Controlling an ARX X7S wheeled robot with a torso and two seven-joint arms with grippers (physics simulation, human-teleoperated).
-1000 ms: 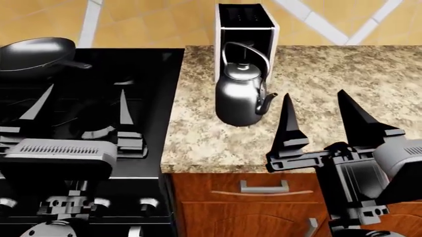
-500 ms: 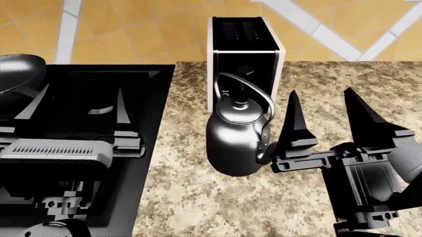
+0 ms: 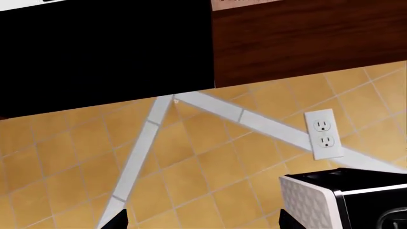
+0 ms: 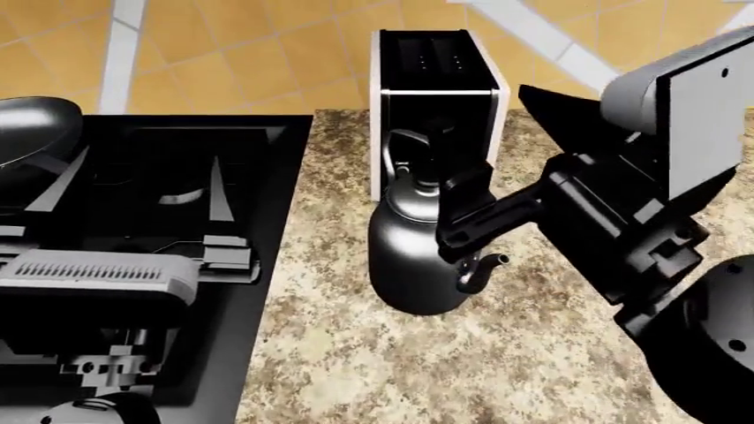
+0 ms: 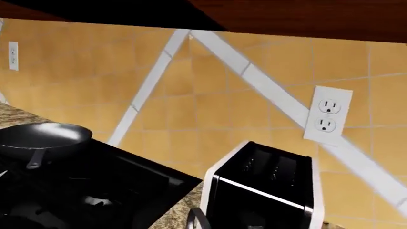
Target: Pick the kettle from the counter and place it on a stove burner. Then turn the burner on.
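On counter, kettle directly under right gripper; jaw state unclear

An orange-tan tiled wall set on the diagonal, crossed by pale grey-white tile bands that meet in a peak. Two white double sockets sit on the wall (the second is at the far edge). Above hang a dark wood cabinet and a black hood. A black-and-white toaster stands against the wall.
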